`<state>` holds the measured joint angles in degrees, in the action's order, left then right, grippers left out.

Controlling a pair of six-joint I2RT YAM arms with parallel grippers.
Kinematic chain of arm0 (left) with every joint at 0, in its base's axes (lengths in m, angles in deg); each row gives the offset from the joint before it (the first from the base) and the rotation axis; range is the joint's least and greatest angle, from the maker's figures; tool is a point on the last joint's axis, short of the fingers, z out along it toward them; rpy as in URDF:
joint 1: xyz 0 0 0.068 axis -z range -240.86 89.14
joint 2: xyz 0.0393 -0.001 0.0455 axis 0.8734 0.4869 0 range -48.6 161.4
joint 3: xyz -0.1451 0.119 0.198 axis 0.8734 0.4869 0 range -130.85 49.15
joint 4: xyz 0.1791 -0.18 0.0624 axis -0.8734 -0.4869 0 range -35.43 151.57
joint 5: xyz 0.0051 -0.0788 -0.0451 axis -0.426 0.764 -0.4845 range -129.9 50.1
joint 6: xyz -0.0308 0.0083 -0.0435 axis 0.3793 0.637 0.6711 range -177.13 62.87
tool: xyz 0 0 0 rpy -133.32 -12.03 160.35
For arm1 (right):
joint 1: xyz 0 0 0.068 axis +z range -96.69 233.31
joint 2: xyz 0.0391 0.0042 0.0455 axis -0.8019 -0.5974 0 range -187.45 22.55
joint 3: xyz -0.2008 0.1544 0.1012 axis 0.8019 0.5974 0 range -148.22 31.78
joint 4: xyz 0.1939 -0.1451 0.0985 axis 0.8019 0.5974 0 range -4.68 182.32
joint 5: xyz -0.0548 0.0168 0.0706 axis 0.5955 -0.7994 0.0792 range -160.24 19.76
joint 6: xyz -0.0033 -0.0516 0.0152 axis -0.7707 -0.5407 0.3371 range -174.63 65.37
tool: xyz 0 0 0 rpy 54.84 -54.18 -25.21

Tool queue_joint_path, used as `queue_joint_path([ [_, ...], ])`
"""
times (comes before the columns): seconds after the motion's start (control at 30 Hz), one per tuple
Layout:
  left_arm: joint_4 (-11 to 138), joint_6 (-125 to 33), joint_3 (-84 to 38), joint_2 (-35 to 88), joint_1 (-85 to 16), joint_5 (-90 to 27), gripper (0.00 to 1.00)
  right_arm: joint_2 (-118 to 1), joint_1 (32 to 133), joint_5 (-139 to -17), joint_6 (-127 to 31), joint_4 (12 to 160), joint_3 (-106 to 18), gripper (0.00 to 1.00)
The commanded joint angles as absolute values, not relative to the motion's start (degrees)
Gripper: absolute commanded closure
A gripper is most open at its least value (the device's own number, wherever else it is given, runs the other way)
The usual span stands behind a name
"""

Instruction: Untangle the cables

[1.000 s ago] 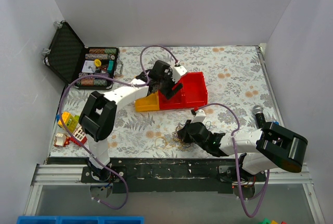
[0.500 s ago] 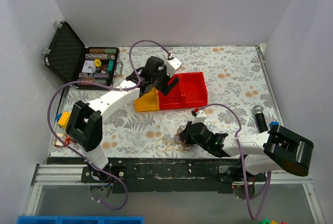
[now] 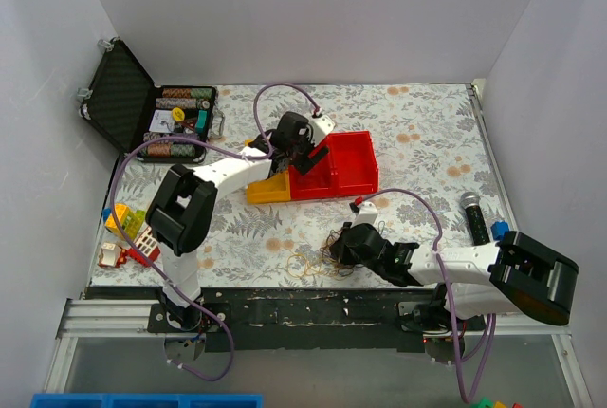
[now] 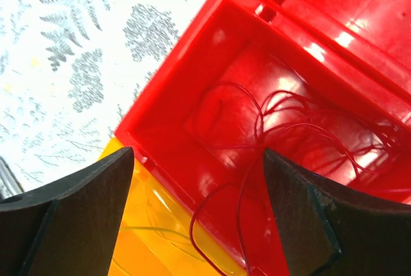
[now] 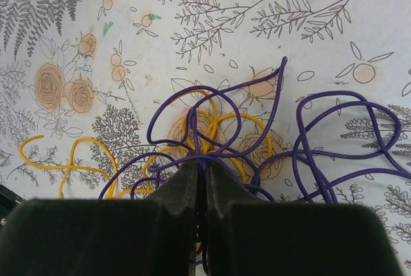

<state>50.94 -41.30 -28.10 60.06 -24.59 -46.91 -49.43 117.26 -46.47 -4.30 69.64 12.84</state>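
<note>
Left arm (image 3: 223, 173) elbow has swung back toward the red bin (image 3: 356, 169) since 0.5 s ago. Purple-and-yellow cables (image 5: 212, 133) lie tangled on the floral mat (image 5: 321, 32), near side of the bin. The right gripper (image 5: 200, 174) is clamped on the purple strands. Left gripper (image 4: 196, 167) is spread wide over the bin (thin red wires (image 4: 282, 128) inside).

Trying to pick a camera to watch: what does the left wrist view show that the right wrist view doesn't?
Left wrist only: a red bin holding thin red wires, a yellow bin beside it, the left gripper open. Right wrist only: the right gripper shut on purple wires tangled with yellow wires. Both: the floral cloth.
</note>
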Motion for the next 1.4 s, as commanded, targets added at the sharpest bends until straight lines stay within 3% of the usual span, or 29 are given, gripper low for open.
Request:
queue_joint_path([
  [0.0, 56.65, -44.12, -26.78, 56.69, -25.61, -48.61, 0.18, -51.80, 117.65, -47.65, -6.37, 80.31, 13.94, 0.99],
  [0.2, 53.49, -41.67, -29.32, 55.90, -25.53, -42.03, 0.19, -53.47, 117.65, -48.18, -6.64, 79.96, 13.23, 0.99],
  [0.47, 39.71, -43.15, -43.72, 60.81, -26.49, -27.00, 0.17, -53.65, 117.65, -48.26, -6.55, 80.13, 13.15, 0.99],
  [0.77, 43.03, -49.03, -46.82, 67.93, -28.51, -29.09, 0.18, -54.79, 117.65, -48.62, -6.64, 80.04, 12.88, 0.99],
  [1.03, 36.00, -54.22, -57.97, 75.76, -32.56, -21.62, 0.18, -55.32, 117.65, -49.05, -6.20, 79.96, 13.32, 0.99],
  [1.2, 35.65, -58.96, -58.78, 77.08, -33.35, -19.87, 0.18, -56.20, 117.65, -49.32, -6.46, 79.78, 12.80, 0.99],
  [1.27, 33.81, -61.69, -58.25, 77.17, -33.70, -16.89, 0.23, -56.81, 117.65, -49.41, -6.64, 79.96, 12.36, 0.99],
  [1.37, 30.12, -67.75, -57.11, 77.00, -34.05, -12.05, 0.39, -57.17, 117.65, -49.49, -6.72, 80.13, 12.00, 0.99],
])
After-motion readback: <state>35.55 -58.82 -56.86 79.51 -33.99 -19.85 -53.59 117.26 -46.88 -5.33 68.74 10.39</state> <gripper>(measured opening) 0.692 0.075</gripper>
